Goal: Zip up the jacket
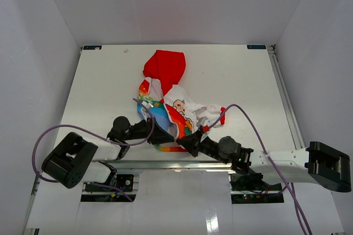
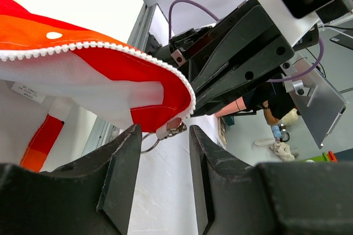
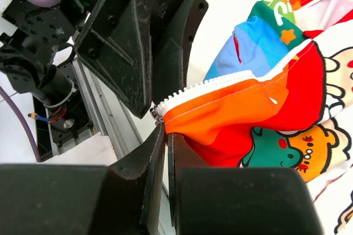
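Note:
The jacket [image 1: 171, 102] lies crumpled mid-table, its red hood [image 1: 164, 67] toward the far side and its rainbow hem nearest the arms. My right gripper [image 3: 167, 134] is shut on the lower corner of the orange hem [image 3: 231, 113], just below the white zipper teeth [image 3: 231, 78]. My left gripper [image 2: 164, 135] faces it, open. The metal zipper slider and its ring pull [image 2: 171, 129] hang between the fingertips, touching neither finger. From above, both grippers [image 1: 160, 134] [image 1: 190, 141] meet at the jacket's near edge.
An aluminium rail [image 1: 176, 164] runs along the table's near edge, right under both grippers. Purple cables [image 1: 83, 130] loop off each arm. White walls enclose the white table [image 1: 248, 80] on three sides.

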Robot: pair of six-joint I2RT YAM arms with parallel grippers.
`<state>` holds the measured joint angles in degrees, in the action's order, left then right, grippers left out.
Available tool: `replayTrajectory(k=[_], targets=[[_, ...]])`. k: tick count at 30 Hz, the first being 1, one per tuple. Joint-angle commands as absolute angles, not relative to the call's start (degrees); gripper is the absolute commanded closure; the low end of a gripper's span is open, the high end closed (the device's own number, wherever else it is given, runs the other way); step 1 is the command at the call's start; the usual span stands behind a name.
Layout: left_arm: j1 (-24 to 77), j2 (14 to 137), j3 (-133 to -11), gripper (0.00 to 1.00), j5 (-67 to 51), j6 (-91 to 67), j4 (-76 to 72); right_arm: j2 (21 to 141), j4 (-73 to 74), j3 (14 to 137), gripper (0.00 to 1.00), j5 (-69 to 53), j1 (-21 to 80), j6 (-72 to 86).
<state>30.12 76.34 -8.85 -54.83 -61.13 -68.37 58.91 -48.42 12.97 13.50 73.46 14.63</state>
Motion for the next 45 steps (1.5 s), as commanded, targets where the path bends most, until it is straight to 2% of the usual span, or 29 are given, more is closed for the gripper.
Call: replayTrajectory(k=[1,5,11,15,18,22,32,42,45], targets=[[30.4,74.1,-8.2,0.5,-54.5,-59.1,-67.2,56.9,-51.6,13.8,0.92,17.1,73.1,15.0],[30.3,71.7,-8.5,0.46,-55.0,-58.7,-65.0,55.0,-50.5,12.5,0.92,19.6,73.0,15.0],[30.3,66.6,-12.7,0.44,-47.6,-50.5,-45.5,49.9,-41.9,12.3,0.92,27.2,72.9,15.4],[30.3,64.1,-21.9,0.42,-26.9,-40.5,-16.3,46.6,-38.3,11.4,0.92,29.8,72.7,16.5],[30.3,65.2,-26.1,0.39,-15.6,-36.9,-4.4,45.0,-37.3,10.8,0.92,30.3,72.7,16.7],[30.3,68.6,-28.4,0.38,-10.8,-35.3,-1.5,43.9,-37.3,10.6,0.92,30.2,72.5,16.5],[30.7,72.5,-30.0,0.39,-8.0,-30.7,2.3,41.8,-36.9,9.7,0.92,29.0,72.3,16.6],[35.6,78.2,-35.5,0.39,1.6,-26.4,9.6,39.9,-36.6,8.7,0.92,28.8,72.2,16.6],[36.2,80.2,-35.7,0.45,3.3,-27.4,10.4,40.4,-36.6,8.8,0.92,28.7,72.2,16.6]])
